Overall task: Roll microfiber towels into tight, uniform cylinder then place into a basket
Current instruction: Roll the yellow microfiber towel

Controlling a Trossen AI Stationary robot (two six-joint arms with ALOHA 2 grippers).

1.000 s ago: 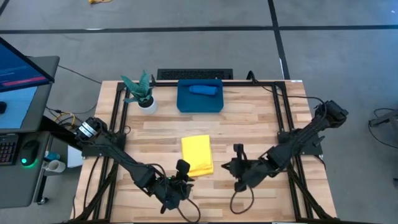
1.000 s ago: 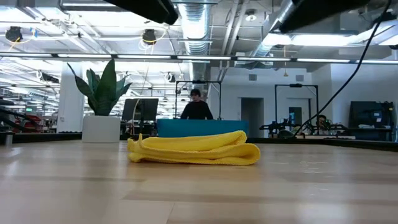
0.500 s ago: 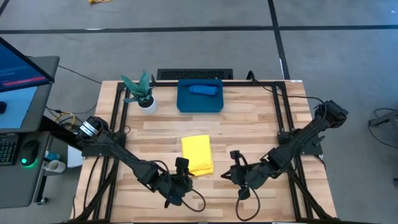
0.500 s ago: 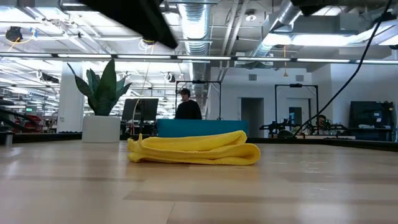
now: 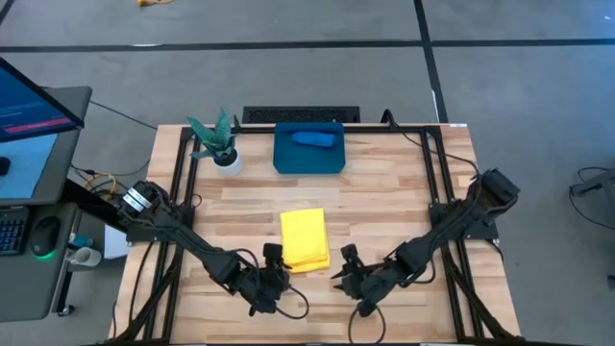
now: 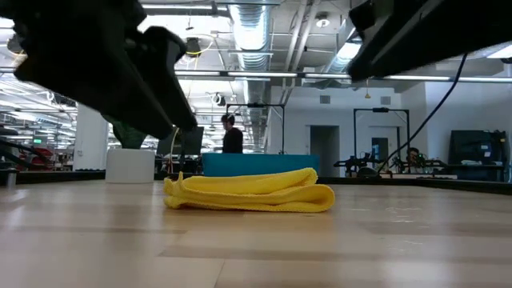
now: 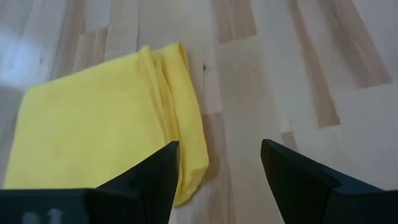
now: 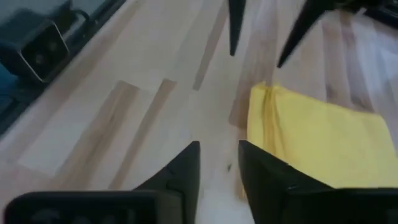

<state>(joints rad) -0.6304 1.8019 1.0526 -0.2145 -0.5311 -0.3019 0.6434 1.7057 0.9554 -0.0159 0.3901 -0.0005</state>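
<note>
yellow towel (image 5: 305, 238) is laid flat, long axis toward the basket (image 5: 309, 154); left gripper (image 5: 272, 257) spread wide, right gripper (image 5: 343, 262) parted, nothing gripped

A pale butcher-block wooden table (image 5: 384, 207) stands on a grey concrete floor (image 5: 288, 77) crossed by dark lines. Beside one end of the table, a monitor with a blue screen (image 5: 29, 106) sits above a black keyboard (image 5: 12, 231) and a mouse (image 5: 43, 234). A small white pot with a green spiky plant (image 5: 219, 146) rests near the table's far edge. Level across the table, the room opens into a large hall with exposed silver ducts (image 6: 252, 24), long ceiling strip lights (image 6: 336, 76), white walls and a dark doorway (image 6: 324, 148). A person in dark clothing (image 6: 232, 136) stands in the distance.
</note>
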